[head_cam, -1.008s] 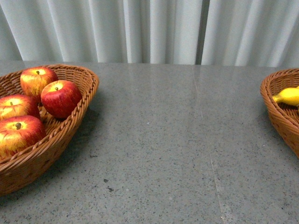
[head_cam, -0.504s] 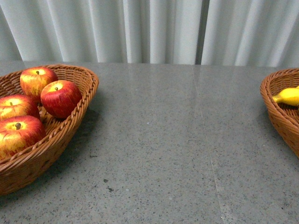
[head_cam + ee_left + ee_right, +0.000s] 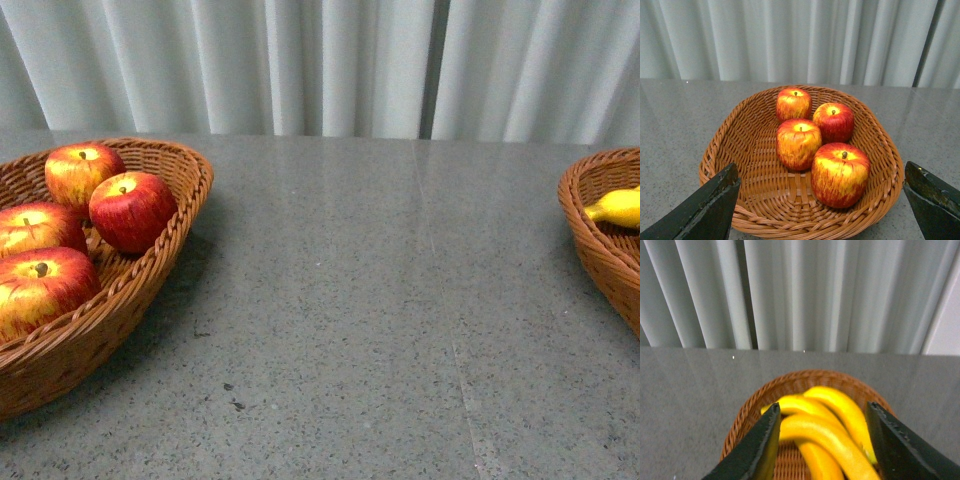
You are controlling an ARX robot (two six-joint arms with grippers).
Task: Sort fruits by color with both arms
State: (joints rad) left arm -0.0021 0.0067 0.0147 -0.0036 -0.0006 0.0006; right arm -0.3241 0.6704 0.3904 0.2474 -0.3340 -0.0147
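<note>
Nothing has moved: four red apples (image 3: 800, 142) fill the left woven basket (image 3: 720, 150), yellow bananas (image 3: 827, 435) the right basket (image 3: 755, 405). Both grippers (image 3: 820, 205) (image 3: 822, 440) hang with jaws apart, empty; lift them straight up, clear.

All three views are evenly and softly lit from above. A soft shadow is cast on the bench (image 3: 330, 300) beside the left basket (image 3: 150, 270). Faint sheen is seen on the apples (image 3: 840, 172). The bananas (image 3: 830, 435) and gripper fingers (image 3: 755, 450) are slightly blurred in the right wrist view.
</note>
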